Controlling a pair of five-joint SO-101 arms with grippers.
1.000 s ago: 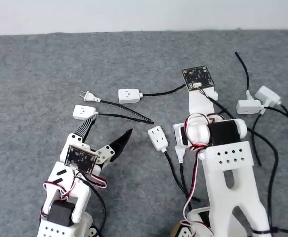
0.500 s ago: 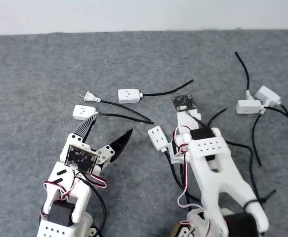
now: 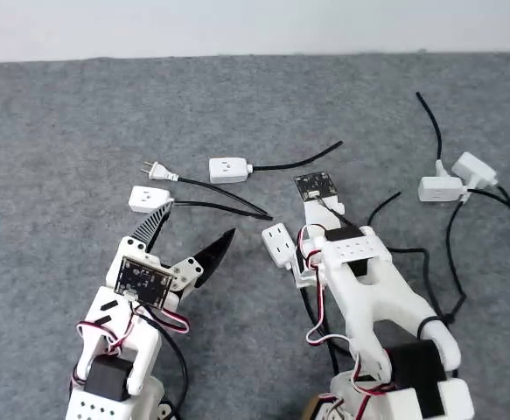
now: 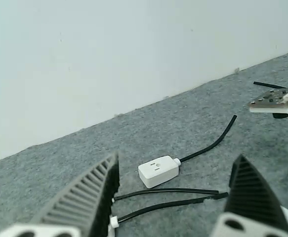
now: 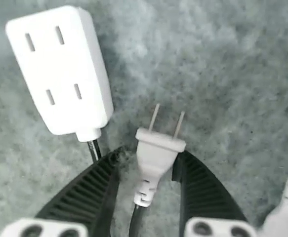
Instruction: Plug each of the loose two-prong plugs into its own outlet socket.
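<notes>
We find the right gripper [image 5: 148, 157] low over the grey carpet [image 5: 223, 59]. Its 2 black fingers [image 5: 92, 192] are released, parted just enough to straddle a loose white two-prong plug [image 5: 156, 148] at the centre of the right wrist frame. The finger on the right of that frame lies against the plug's body. A sliver of carpet shows between the plug and the other finger, so we see no clamp on it. The plug lies flat with its 2 prongs pointing toward the top of the frame. The double socket [image 5: 60, 69] lies flat in the upper left, slots facing up, just beside the plug but apart from its prongs.

In the high view the right arm [image 3: 359, 262] stands at centre right. The left gripper [image 3: 200, 219] sits in the lower left, spread wide and holding nothing. One of its fingertips lies just beside a small socket [image 3: 145, 199]. A second plug [image 3: 154, 170] lies above that, and a single socket [image 3: 228, 169] lies to its right. 2 black cables [image 3: 228, 206] run from there toward the centre. At the right edge 2 white fittings [image 3: 443, 186] lie together; we cannot tell if they are joined.
</notes>
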